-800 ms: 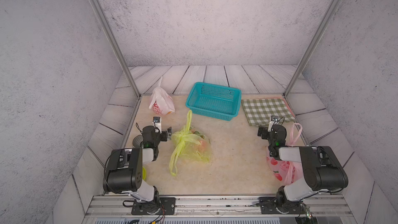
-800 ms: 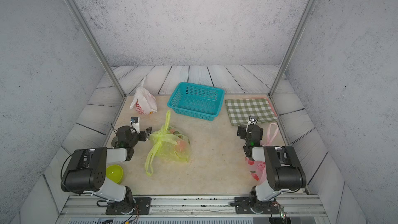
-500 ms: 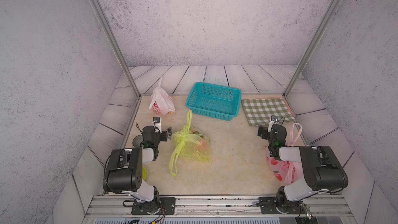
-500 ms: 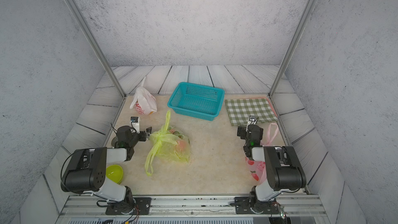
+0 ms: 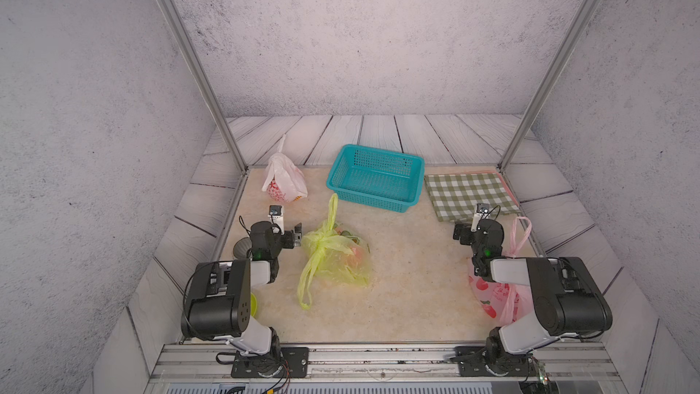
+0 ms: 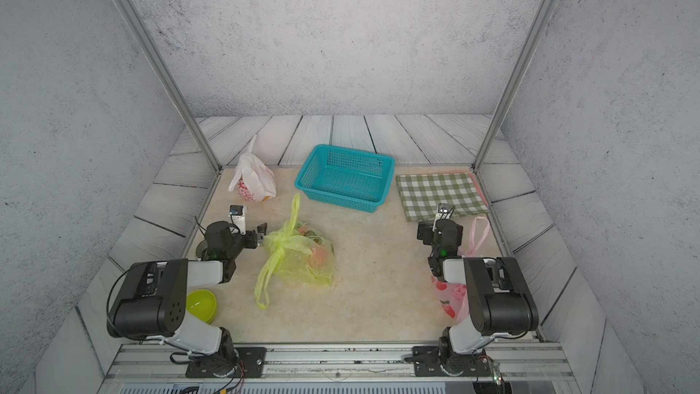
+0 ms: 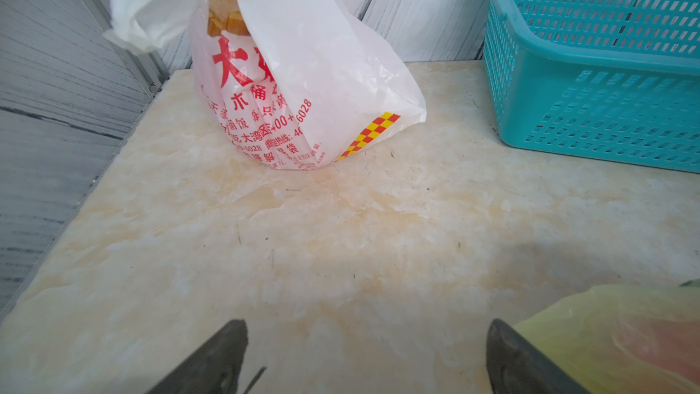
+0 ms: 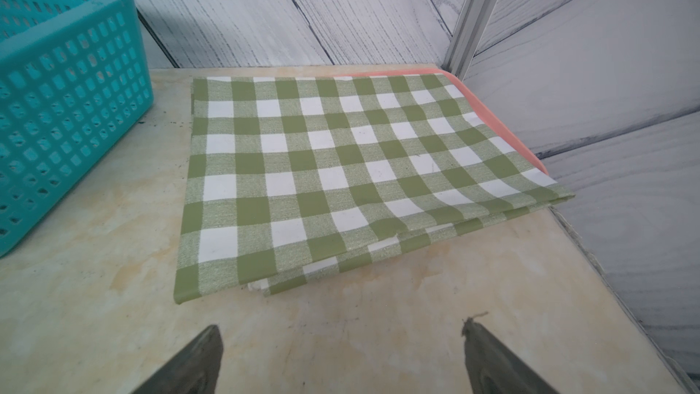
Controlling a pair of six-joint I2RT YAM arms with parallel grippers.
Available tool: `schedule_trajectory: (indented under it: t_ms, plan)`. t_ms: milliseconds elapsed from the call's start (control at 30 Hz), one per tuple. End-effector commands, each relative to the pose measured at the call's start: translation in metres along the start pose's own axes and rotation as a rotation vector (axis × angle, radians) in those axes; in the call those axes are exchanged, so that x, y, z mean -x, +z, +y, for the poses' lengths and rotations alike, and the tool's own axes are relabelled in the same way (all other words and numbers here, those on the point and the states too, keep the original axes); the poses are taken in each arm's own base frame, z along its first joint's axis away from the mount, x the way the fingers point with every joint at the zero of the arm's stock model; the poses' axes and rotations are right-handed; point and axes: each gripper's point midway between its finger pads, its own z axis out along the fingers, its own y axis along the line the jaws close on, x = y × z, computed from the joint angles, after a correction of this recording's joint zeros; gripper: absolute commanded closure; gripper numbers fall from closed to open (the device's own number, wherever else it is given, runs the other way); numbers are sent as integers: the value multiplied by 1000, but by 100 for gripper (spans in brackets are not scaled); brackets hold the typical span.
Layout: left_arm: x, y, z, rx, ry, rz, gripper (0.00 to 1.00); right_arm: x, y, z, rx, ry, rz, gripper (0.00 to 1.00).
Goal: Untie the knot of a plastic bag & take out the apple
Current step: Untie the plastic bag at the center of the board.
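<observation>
A yellow-green plastic bag [image 5: 333, 259] [image 6: 299, 255] lies on the table's middle left. Its knot [image 5: 322, 238] is tied, and the long handle loops trail to the front and back. Something reddish, likely the apple [image 5: 354, 253], shows through the plastic. My left gripper [image 5: 286, 229] [image 6: 248, 231] sits low just left of the knot, open and empty. In the left wrist view, the gripper [image 7: 365, 329] has one finger beside the bag [image 7: 606, 335]. My right gripper [image 5: 475, 227] [image 8: 342, 329] is open over bare table at the right, far from the bag.
A white printed bag [image 5: 282, 183] stands at the back left. A teal basket [image 5: 333, 180] sits at the back middle, with a green checked cloth [image 5: 467, 195] to its right. A pink bag [image 5: 503, 289] lies under my right arm, and a green bowl [image 6: 200, 305] by my left arm.
</observation>
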Motion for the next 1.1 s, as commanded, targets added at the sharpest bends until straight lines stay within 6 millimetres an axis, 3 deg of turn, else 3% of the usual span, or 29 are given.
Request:
schedule_trajectory:
  t_ms: [0,133,300,433,567,633,767,867,1067]
  plan:
    - [13,-1,0,-4,11,-36,1,4,0,-2,-6,6,-5,1]
    - [28,-13,11,113,6,-98,1,13,-4,5,29,-22,-22,1]
    - [66,-69,23,290,-105,-112,1,53,-27,16,-6,-75,8,1]
    - [102,-112,-2,216,-219,-245,1,94,-55,5,-54,211,10,1]
    - [127,-148,-27,63,-394,-360,1,107,-84,15,25,324,135,1]
    - [132,-158,-35,-4,-491,-357,1,110,-96,28,111,321,182,1]
    - [132,-156,-75,-217,-545,-217,1,109,-116,87,461,305,259,1]
    - [123,-154,-92,-308,-591,-136,1,92,-120,115,522,272,357,1]
    - [109,-157,-100,-359,-682,-81,1,55,-145,189,625,-35,495,1]
